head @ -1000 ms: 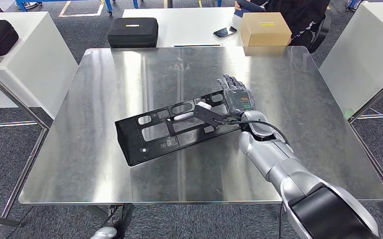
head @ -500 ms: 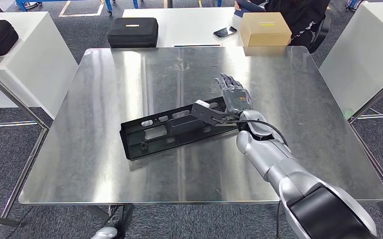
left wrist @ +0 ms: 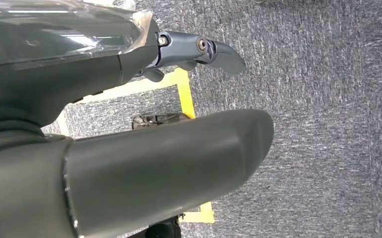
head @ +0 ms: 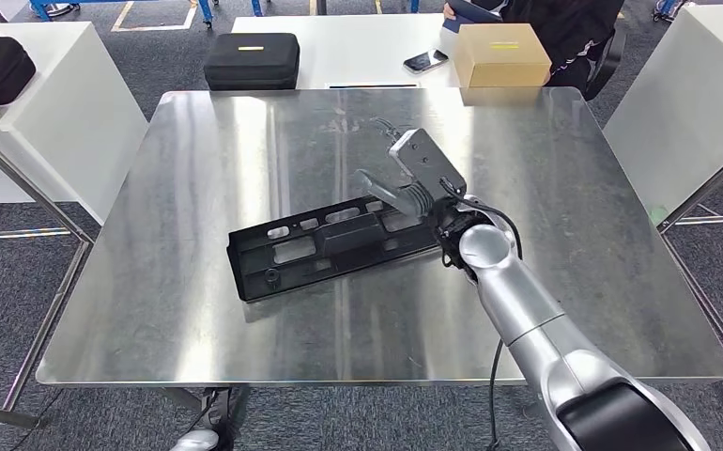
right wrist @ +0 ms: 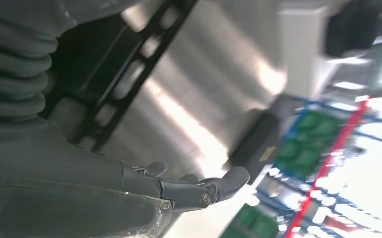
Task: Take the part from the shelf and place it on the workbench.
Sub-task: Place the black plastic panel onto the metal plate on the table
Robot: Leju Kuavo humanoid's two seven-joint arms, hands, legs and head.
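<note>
The part, a long black plastic frame with cut-outs, lies flat on the steel workbench, a little left of its middle. My right hand hovers just above the part's right end with its fingers spread, and it holds nothing. In the right wrist view the part lies on the shiny steel below the hand, whose dark fingers stick out with nothing in them. My left hand hangs over grey carpet with its fingers loosely extended and empty.
Behind the bench a white table carries a black case, a phone and a cardboard box, and a person sits beside it. White tables stand to the left and right. Bare steel surrounds the part.
The part has gone from tilted in my right hand to lying flat on the bench. My right hand has let go, lifted and turned its wrist above the part's right end.
</note>
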